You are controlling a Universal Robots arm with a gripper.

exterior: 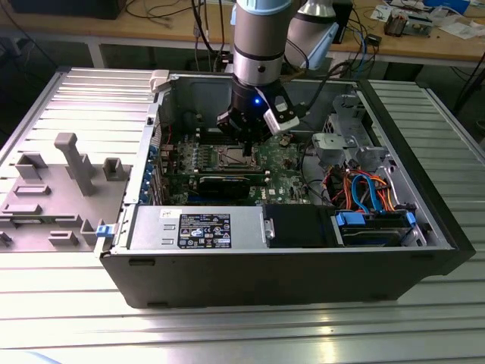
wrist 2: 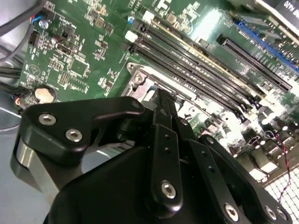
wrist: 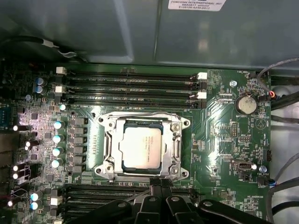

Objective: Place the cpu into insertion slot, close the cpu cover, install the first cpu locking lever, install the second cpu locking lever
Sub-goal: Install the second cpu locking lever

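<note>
Since the cpu (wrist: 143, 147) already sits in the insertion slot (wrist: 120, 164) with the cpu cover (wrist: 176, 145) down, gripper (wrist: 160, 183), fingers pinched narrow and empty, hovers at socket's 6 o'clock edge.

My gripper (wrist 2: 161, 100) body hides most of the socket (wrist 2: 140, 81) in the second wrist view; levers probably underneath, can't tell.

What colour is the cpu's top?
Dull silver; the cpu shows best in the first wrist view.
</note>
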